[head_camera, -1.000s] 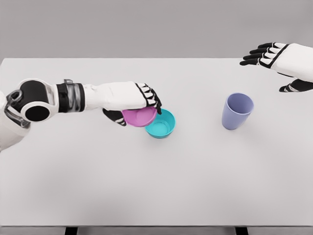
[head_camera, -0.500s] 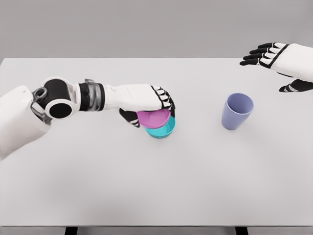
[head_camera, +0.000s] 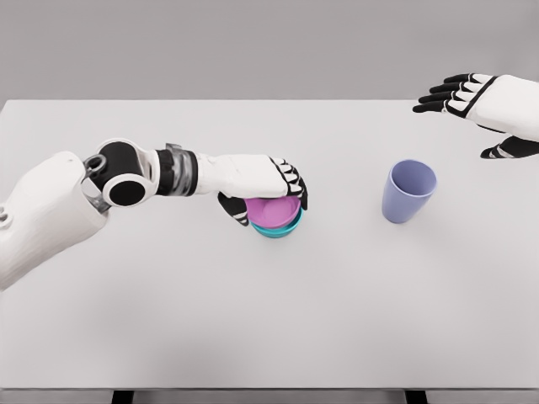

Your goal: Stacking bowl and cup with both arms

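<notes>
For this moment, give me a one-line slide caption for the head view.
Left hand seats pink bowl in teal bowl; right hand hovers open behind and right of purple cup.

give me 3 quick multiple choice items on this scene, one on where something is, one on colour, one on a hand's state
1. Where does the pink bowl sit?
A. inside the teal bowl
B. beside the cup
C. at the table's front edge

2. What colour is the cup?
A. red
B. lavender
C. green

3. What is the right hand doing?
A. gripping the cup
B. pressing on the table
C. held open above the table

Key: 1 A, it nests in the teal bowl under the left hand; 2 B, pale purple; 3 C, fingers spread, holding nothing.
</notes>
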Tool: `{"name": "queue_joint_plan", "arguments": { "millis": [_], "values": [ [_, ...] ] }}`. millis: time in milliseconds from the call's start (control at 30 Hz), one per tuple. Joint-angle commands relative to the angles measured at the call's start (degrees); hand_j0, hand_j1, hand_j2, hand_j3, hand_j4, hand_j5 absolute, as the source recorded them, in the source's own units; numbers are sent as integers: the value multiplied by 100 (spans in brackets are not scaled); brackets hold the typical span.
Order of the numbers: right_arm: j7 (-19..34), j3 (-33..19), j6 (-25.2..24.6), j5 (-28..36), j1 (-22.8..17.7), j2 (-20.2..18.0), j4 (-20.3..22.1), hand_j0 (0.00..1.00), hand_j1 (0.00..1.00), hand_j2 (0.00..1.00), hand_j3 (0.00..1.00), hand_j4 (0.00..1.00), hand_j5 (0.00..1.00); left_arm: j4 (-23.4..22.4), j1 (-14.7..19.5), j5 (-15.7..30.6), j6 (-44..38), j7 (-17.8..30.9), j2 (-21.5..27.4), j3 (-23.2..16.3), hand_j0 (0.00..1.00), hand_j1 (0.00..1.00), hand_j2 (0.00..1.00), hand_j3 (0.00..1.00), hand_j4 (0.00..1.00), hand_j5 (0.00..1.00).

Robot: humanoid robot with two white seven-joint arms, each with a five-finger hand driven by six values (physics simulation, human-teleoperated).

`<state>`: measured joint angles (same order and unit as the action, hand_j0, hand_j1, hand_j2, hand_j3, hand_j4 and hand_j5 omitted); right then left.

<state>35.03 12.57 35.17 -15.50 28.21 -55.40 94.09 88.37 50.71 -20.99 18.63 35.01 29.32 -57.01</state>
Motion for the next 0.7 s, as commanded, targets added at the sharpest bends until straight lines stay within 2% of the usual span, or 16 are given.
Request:
{"name": "queue_joint_plan", "arguments": {
  "millis": [0, 400, 433, 467, 500, 533, 667],
  "values": [
    [-3, 0, -17, 30, 0, -6, 4, 100, 100, 100, 100, 100, 100, -57, 0, 16, 9, -1, -5, -3, 58, 58, 58, 58, 58, 58],
    [-3, 0, -17, 30, 0, -6, -5, 100, 100, 100, 100, 100, 100, -136, 0, 8, 9, -1, -101, -3, 61, 61, 61, 61, 61, 61],
    [-3, 0, -17, 30, 0, -6, 4, 100, 100, 100, 100, 100, 100, -136, 0, 8, 9, -1, -93, -3, 67, 67, 67, 67, 67, 67],
    [-3, 0, -17, 30, 0, -6, 4, 100, 100, 100, 100, 100, 100, -136, 0, 8, 9, -1, -93, -3, 84, 84, 84, 84, 84, 84],
    [-3, 0, -17, 30, 0, -6, -5, 100, 100, 100, 100, 100, 100, -136, 0, -1, -17, -1, -93, -3, 95, 95, 95, 95, 95, 95],
    [-3, 0, -17, 30, 0, -6, -5, 100, 100, 100, 100, 100, 100, -136, 0, -19, 0, -1, -93, 5, 100, 100, 100, 100, 100, 100],
    [-3, -9, -17, 30, 0, -6, -13, 100, 100, 100, 100, 100, 100, -136, -9, -19, 0, -1, -93, 5, 100, 100, 100, 100, 100, 100]
  ]
}}
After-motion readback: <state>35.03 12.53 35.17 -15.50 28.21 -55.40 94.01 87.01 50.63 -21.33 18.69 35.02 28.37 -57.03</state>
